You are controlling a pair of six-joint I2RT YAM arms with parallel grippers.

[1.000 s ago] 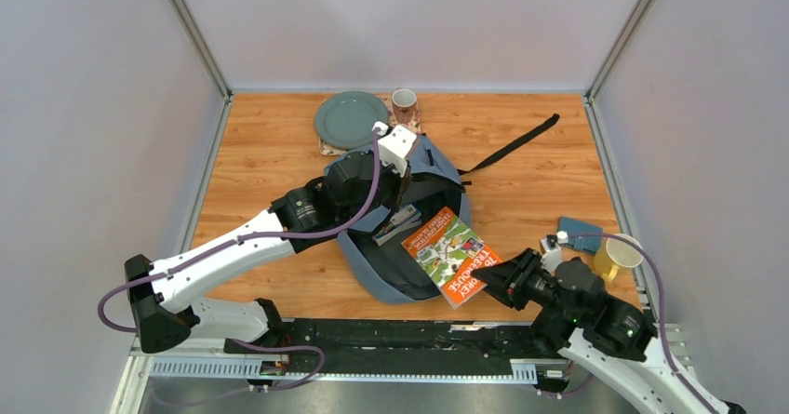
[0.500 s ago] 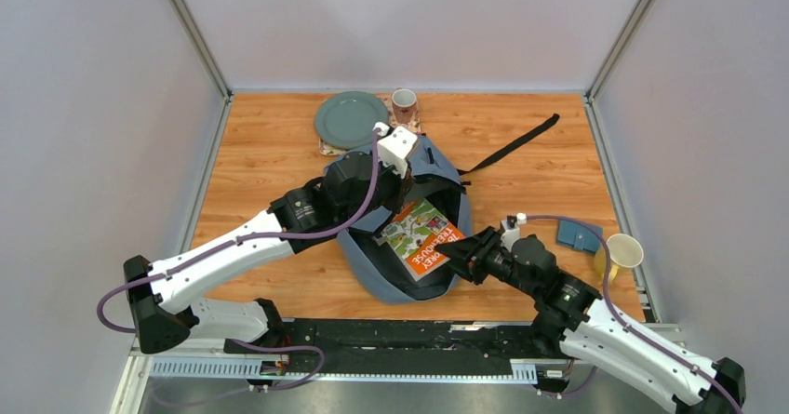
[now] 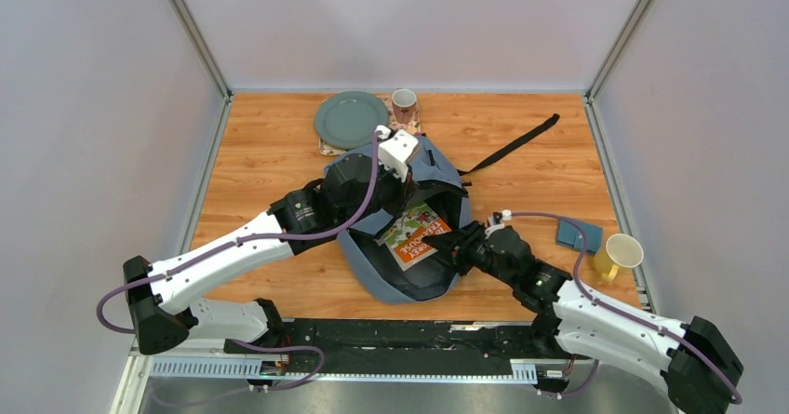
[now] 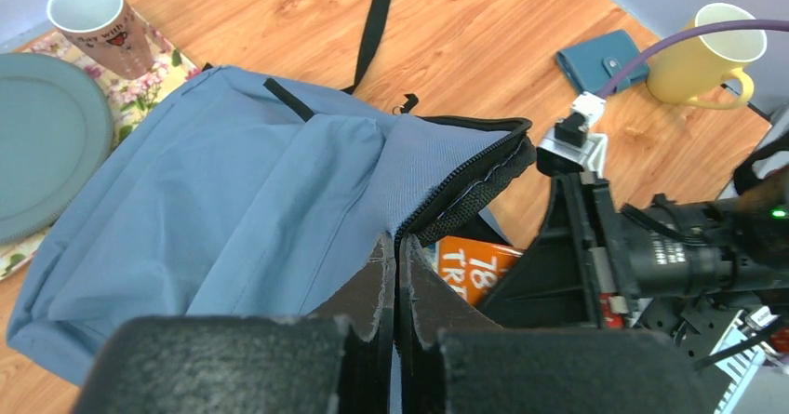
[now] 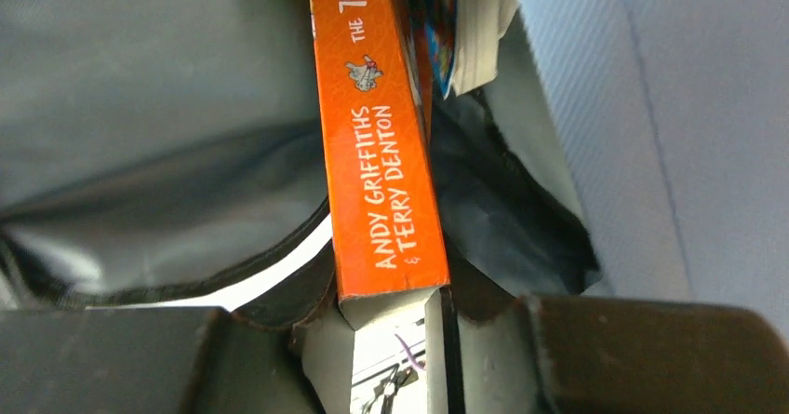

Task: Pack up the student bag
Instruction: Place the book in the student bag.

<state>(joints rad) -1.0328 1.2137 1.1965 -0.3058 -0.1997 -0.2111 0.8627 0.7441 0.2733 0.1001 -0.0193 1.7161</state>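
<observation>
The grey-blue student bag (image 3: 381, 270) lies in the middle of the table with its main zip open. My left gripper (image 3: 407, 183) is shut on the bag's upper zip edge (image 4: 465, 177) and holds the mouth up. My right gripper (image 3: 445, 244) is shut on an orange book (image 3: 414, 232) and holds it partly inside the opening. In the right wrist view the book's orange spine (image 5: 377, 144) points into the dark lining between the fingers. In the left wrist view the book (image 4: 474, 265) shows under the zip edge beside the right arm.
A teal plate (image 3: 351, 119) and a patterned cup (image 3: 404, 105) sit on a floral mat at the back. A blue wallet (image 3: 577, 235) and a yellow mug (image 3: 618, 255) stand at the right. A black strap (image 3: 516, 142) trails from the bag towards the back right.
My right gripper has carried the orange book left from the bag's near right edge into the open mouth. My left gripper has kept holding the zip edge up.
</observation>
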